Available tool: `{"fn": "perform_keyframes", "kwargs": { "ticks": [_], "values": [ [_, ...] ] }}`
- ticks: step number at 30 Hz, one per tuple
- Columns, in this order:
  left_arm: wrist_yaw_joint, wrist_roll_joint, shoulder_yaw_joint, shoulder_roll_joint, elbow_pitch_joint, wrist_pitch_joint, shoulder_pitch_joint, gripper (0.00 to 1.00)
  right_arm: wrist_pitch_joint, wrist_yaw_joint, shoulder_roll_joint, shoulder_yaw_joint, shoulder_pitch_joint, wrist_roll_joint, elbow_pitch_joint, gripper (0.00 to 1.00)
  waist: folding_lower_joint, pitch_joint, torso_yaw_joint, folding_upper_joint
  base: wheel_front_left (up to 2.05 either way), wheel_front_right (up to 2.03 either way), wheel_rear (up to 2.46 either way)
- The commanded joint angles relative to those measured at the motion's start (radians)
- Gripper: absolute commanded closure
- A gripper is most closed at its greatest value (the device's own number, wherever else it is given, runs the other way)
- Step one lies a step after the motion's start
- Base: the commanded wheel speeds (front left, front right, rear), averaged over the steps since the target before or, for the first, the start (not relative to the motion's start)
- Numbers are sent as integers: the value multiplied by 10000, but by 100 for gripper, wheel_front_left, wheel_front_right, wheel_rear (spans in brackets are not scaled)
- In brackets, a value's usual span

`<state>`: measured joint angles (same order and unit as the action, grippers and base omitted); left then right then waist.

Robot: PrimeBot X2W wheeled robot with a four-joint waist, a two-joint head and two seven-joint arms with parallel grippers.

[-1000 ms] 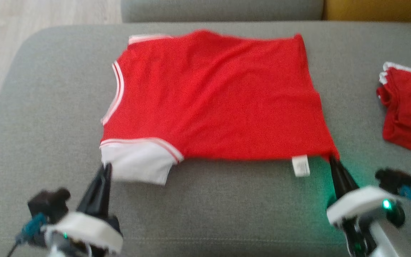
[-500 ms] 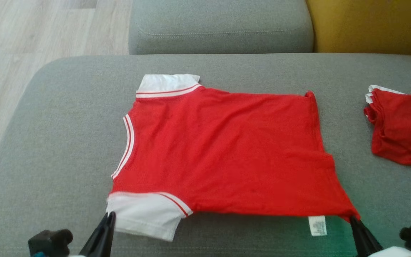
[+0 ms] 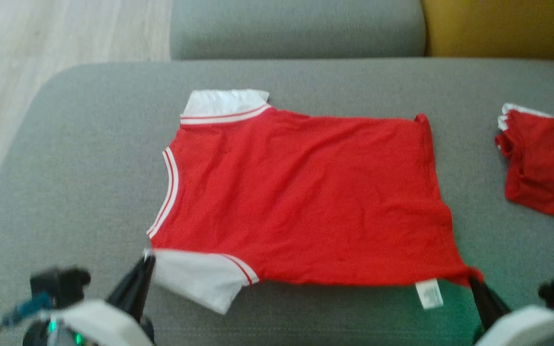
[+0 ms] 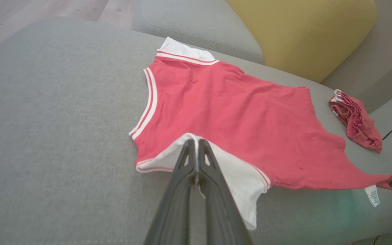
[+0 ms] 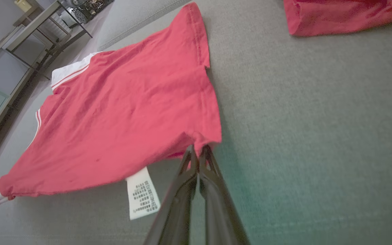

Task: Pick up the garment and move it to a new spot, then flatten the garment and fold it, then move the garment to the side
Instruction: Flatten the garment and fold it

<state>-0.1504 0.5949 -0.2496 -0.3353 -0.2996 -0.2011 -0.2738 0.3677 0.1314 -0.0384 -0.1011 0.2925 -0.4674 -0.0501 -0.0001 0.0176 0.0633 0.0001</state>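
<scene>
The red garment (image 3: pixel 301 202) lies spread flat on the grey sofa seat (image 3: pixel 65 168), its neckline toward the robot's left and its hem toward the right. The near edge is stretched between the two arms.

The left end effector (image 3: pixel 148 259) has its dark fingers pressed together on the near white sleeve (image 3: pixel 200 278). In the left wrist view the tips pinch the white fabric itself, away from the striped seam, and the sleeve drapes past them on either side.

The right end effector (image 3: pixel 473 281) is likewise closed, pinching the near hem corner, where the fabric is drawn out to a point. The white care label (image 3: pixel 429 294) hangs from the edge just beside it, on the inner side.

A second red garment (image 3: pixel 541 163) lies crumpled well apart, at the right of the seat. Behind it stands a yellow cushion (image 3: pixel 503 24), and pale wooden floor (image 3: pixel 41 33) shows past the seat's far left corner.
</scene>
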Motion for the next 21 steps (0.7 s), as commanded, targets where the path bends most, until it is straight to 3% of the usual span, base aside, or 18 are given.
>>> {"fn": "perform_keyframes", "kwargs": {
  "ticks": [1, 11, 21],
  "values": [
    [182, 119, 428, -221, -134, -131, 1182, 100, 127, -7, -120, 186, -1055, 1, -288, 100, 1, 357, -82, -1, 0, 0, 0],
    [1201, 1401, 556, -102, 2031, -824, 3893, 100, 395, -7, -119, 465, -3346, 272, 1060, 100, 1, 1391, -301, -1, 0, 0, 0],
    [1871, 2008, 824, 294, 4280, -297, 5646, 100, -527, -7, -119, 511, -4532, 238, 2371, 100, 1, 2077, -425, -1, 0, 0, 0]
  ]
}}
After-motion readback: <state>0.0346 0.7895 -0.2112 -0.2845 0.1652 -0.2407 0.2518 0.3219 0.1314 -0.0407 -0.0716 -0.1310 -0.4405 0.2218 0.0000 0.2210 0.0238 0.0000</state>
